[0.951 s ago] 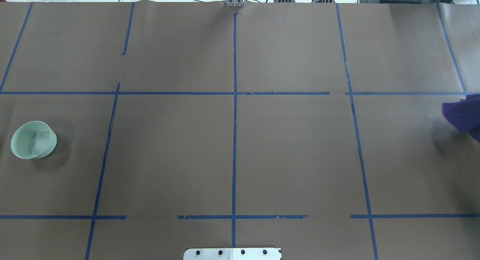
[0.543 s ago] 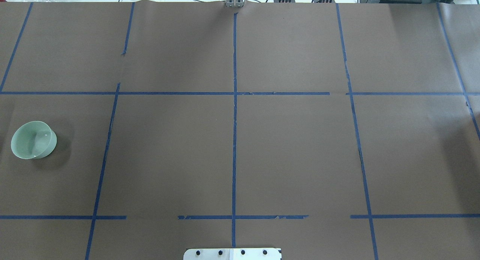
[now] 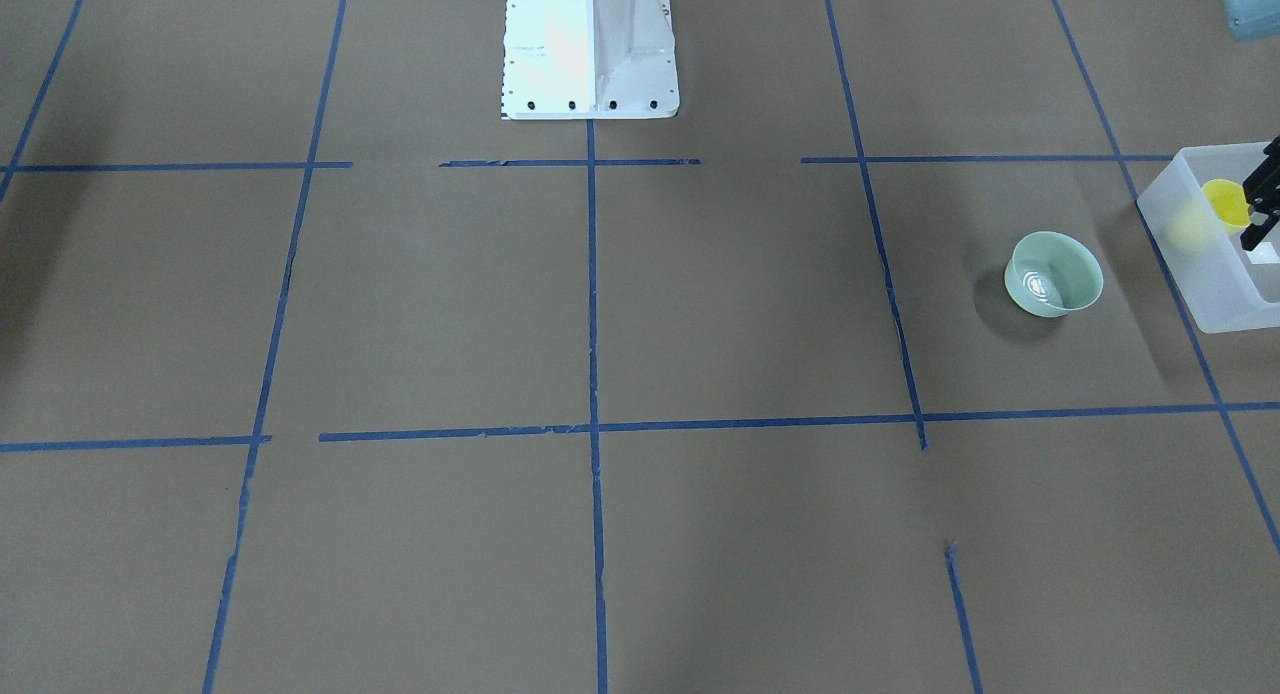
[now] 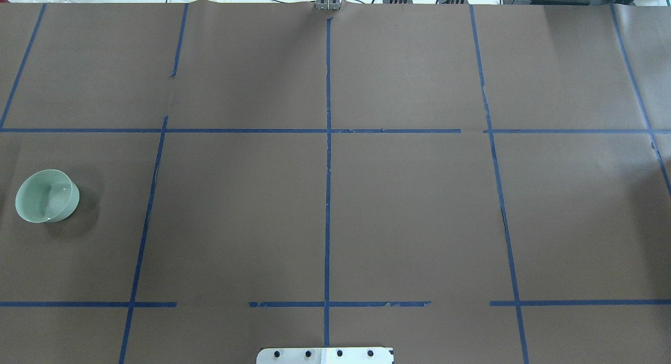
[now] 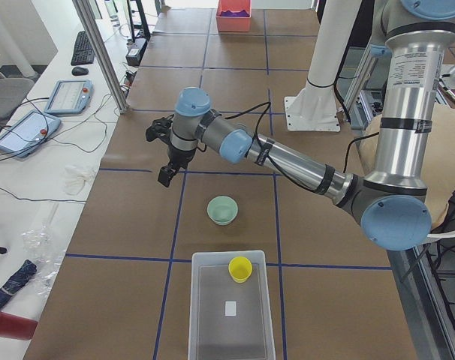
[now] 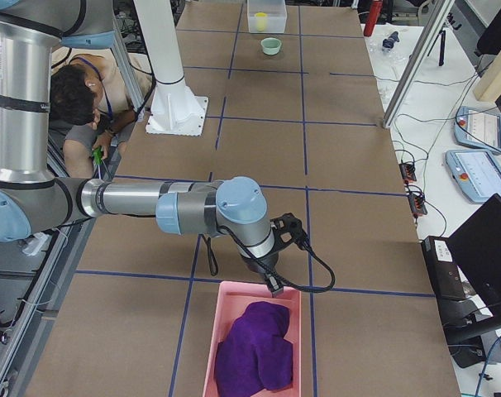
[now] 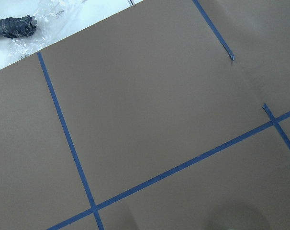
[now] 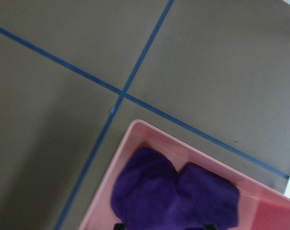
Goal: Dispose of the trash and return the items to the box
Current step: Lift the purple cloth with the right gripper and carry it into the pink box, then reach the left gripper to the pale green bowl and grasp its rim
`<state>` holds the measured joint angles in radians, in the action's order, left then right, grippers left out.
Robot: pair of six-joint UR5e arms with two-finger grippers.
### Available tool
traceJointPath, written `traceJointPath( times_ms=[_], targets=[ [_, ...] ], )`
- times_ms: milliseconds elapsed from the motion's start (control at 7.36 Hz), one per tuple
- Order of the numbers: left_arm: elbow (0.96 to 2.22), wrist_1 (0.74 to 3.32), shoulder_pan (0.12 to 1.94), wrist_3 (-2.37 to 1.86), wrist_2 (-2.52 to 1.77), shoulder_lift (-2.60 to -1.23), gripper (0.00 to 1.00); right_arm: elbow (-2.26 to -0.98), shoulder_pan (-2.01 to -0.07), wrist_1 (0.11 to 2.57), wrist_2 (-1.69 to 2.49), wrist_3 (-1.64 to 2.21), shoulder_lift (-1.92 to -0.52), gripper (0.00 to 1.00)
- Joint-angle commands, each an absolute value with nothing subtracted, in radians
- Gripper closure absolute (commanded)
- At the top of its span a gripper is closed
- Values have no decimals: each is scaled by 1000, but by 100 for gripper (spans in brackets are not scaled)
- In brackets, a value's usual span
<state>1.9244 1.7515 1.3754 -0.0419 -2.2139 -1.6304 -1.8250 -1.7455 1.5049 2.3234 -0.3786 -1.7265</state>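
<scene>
The mint-green bowl (image 3: 1053, 274) (image 4: 46, 196) (image 5: 222, 210) stands upright on the brown table, beside the frosted box (image 3: 1190, 264) (image 5: 194, 315). The yellow cup (image 3: 1225, 202) (image 5: 239, 268) stands inside the box at its end nearest the bowl. My left gripper (image 5: 166, 174) hangs high above the table; I cannot tell if it is open. My right gripper (image 8: 164, 226) (image 6: 271, 285) is open above a pink bin (image 8: 135, 143) (image 6: 211, 347). A purple cloth (image 8: 173, 196) (image 6: 255, 356) lies in that bin.
The robot's white base (image 3: 590, 54) stands at the table's middle edge. A person (image 6: 77, 91) crouches behind the robot. A plastic bag (image 7: 25, 24) and tablets (image 5: 25, 127) lie beyond the table's far side. Blue tape lines cross the table.
The purple cloth seen at the overhead view's right edge a second ago has left that view. The bowl has not moved.
</scene>
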Motion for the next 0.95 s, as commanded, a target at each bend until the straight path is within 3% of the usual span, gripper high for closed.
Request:
traceJointPath(
  times_ms=[0, 272, 407, 543, 815],
  targets=[
    [1918, 1857, 1306, -244, -2201, -1580, 2, -1887, -1532, 1310, 2372, 188, -1729, 0],
    [1849, 2193, 1272, -499, -2198, -1388, 26, -1890, -1386, 1145, 2298, 421, -1726, 0],
    [1768, 2377, 1206, -699, -2137, -1365, 33, -1890, -1356, 1109, 2284, 455, -1724, 0],
    [1684, 2504, 1058, -883, -2012, -1365, 34, -1890, -1351, 1100, 2284, 457, -1724, 0],
    [1567, 2684, 985, -916, -1988, -1353, 34, -1888, -1348, 1077, 2281, 454, -1729, 0]
  ],
)
